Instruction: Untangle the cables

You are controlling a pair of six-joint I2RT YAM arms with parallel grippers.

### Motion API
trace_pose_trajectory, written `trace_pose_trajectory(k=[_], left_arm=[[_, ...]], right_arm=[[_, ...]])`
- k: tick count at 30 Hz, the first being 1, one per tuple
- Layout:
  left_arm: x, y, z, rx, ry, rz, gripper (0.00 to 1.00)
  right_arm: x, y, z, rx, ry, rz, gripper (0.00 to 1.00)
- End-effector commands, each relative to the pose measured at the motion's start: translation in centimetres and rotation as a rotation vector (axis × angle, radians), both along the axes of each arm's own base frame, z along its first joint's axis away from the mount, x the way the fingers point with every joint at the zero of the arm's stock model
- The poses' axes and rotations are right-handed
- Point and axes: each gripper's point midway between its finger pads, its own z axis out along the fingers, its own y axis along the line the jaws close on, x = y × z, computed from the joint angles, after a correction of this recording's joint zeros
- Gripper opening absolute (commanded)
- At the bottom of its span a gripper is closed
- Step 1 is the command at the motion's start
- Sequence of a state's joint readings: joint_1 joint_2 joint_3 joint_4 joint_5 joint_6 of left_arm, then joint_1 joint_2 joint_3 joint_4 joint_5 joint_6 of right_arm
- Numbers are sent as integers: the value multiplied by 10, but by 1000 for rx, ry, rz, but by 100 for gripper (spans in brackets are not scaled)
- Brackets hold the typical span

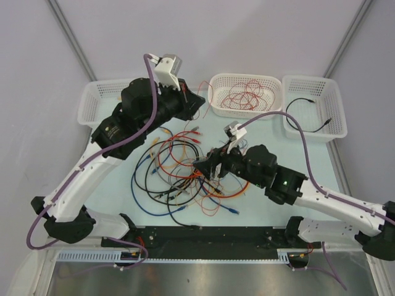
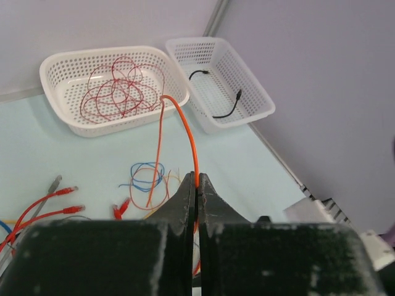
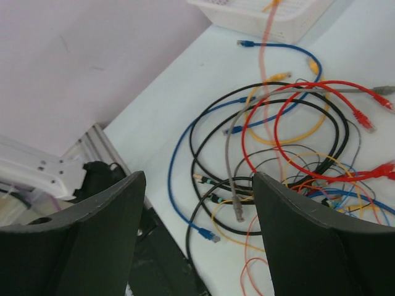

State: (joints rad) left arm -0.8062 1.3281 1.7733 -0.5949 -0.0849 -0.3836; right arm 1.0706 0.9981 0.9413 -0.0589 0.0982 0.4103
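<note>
The left arm [image 1: 80,179] rises from the near left corner, bends at the elbow and reaches far across the table [image 1: 265,209], with its wrist turned toward the baskets. The left gripper [image 1: 199,100] has its two fingers pressed tight together on a thin orange cable [image 2: 185,123]. In the left wrist view, the cable climbs out from between the fingertips, arches to the left ahead of them and drops back to the table. Beyond the fingertips and to their left stands the middle basket [image 2: 62,80], holding a loose red wire [image 2: 117,92]. Beyond them to the right is the right-hand basket [image 2: 247,92], with a short black cable [image 2: 225,114] inside.

The right arm [image 1: 333,200] stretches low from the near right corner toward the middle of the table. The right gripper [image 1: 203,166] has its fingers spread wide apart and holds nothing. It hangs over the right part of the tangle of cables [image 1: 176,176]; the fingertips do not touch it. In the right wrist view, the tangle lies ahead of the fingertips, mostly toward the right-hand finger. It is made of overlapping loops of black, blue, red, yellow, grey and orange with small plug ends. One blurred orange strand runs from the tangle away from the fingers toward a white basket [image 3: 259,18].
</note>
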Motion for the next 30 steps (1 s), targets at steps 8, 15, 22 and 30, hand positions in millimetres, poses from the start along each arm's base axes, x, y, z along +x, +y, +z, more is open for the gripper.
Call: trace_pose_trajectory(k=[8, 15, 22, 30], left_arm=[[-33, 5, 61, -143, -86, -108, 0], [-40, 4, 65, -162, -77, -133, 0], [-40, 1, 57, -162, -59, -141, 0], [-40, 3, 48, -158, -46, -131, 0]], right_arm=[[54, 24, -5, 7, -137, -191, 70], [67, 41, 0, 75, -164, -205, 69], [98, 53, -30, 107, -78, -243, 58], [88, 63, -27, 125, -84, -210, 3]])
